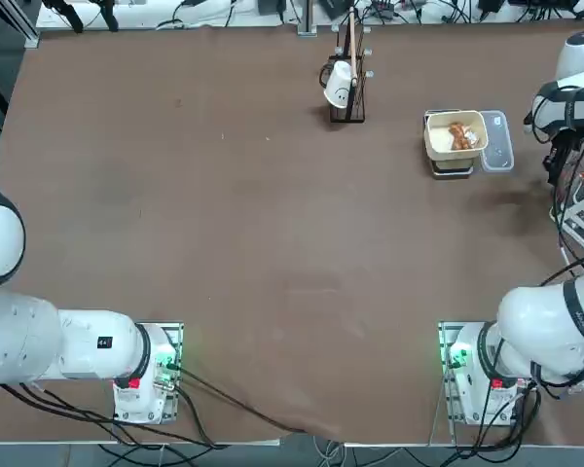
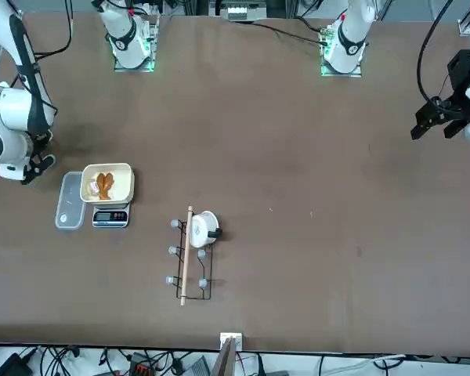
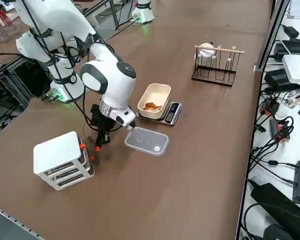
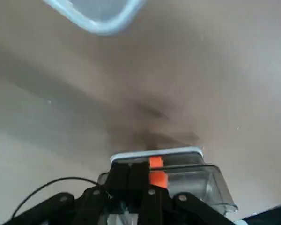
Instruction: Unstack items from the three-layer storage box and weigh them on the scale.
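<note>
Three-layer storage box (image 3: 61, 159): white-grey, boxy, 3 slatted tiers with orange tabs, at the table's right edge. Right gripper (image 3: 101, 139): black fingers pinched fully together just beside the box's orange-tabbed side; whether anything is held cannot be told. Scale (image 3: 171, 113): flat dark platform bearing a cream rounded-square tub (image 3: 154, 100) with brown items (image 3: 151, 106), beside a translucent rectangular panel (image 3: 146, 141) on the matte brown table (image 3: 190, 165).

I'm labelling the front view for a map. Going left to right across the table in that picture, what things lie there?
Pale translucent rectangular panel → cream rounded-square tub holding brown food pieces, on the small dark-grey scale → black wire rack with a white cup.
</note>
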Robot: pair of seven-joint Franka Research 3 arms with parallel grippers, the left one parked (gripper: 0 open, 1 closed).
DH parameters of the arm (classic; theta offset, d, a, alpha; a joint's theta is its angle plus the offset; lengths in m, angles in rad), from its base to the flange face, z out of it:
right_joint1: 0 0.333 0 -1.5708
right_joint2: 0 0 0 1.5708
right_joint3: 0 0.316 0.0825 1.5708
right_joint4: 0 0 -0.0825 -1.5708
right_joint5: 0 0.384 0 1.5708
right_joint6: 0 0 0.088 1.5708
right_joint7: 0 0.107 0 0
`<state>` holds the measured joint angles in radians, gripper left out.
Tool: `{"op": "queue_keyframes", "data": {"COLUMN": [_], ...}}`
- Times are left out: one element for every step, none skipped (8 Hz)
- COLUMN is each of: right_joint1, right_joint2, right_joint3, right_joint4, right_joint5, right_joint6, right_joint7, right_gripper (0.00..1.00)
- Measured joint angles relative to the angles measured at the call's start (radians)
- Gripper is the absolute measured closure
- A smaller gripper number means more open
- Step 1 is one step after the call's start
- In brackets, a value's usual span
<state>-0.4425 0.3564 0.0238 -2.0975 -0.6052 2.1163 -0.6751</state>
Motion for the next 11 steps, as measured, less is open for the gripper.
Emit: {"op": "queue_keyframes", "data": {"right_joint1": [-0.014, -0.026, -0.038, -0.051, -0.062, -0.066, -0.066, -0.066, -0.066, -0.066, -0.066], "right_joint2": [0.000, 0.000, 0.000, 0.000, 0.000, 0.000, 0.000, 0.000, 0.000, -0.001, -0.003], "right_joint3": [0.000, 0.000, 0.000, 0.000, 0.000, 0.003, 0.003, 0.003, 0.003, 0.006, 0.018], "right_joint4": [-0.003, -0.007, -0.010, -0.012, -0.014, -0.014, -0.014, -0.014, -0.014, -0.013, -0.006], "right_joint5": [-0.002, -0.008, -0.014, -0.019, -0.022, -0.022, -0.022, -0.022, -0.022, -0.020, 0.005], "right_joint6": [-0.001, -0.001, -0.002, -0.002, -0.002, 0.000, -0.001, -0.001, -0.001, 0.000, 0.001], "right_joint7": [-0.004, -0.006, -0.008, -0.009, -0.010, -0.010, -0.010, -0.010, -0.010, -0.007, -0.004], "right_gripper": [0.98, 0.98, 0.98, 0.98, 0.98, 0.98, 0.98, 0.98, 0.98, 0.98, 0.97]}}
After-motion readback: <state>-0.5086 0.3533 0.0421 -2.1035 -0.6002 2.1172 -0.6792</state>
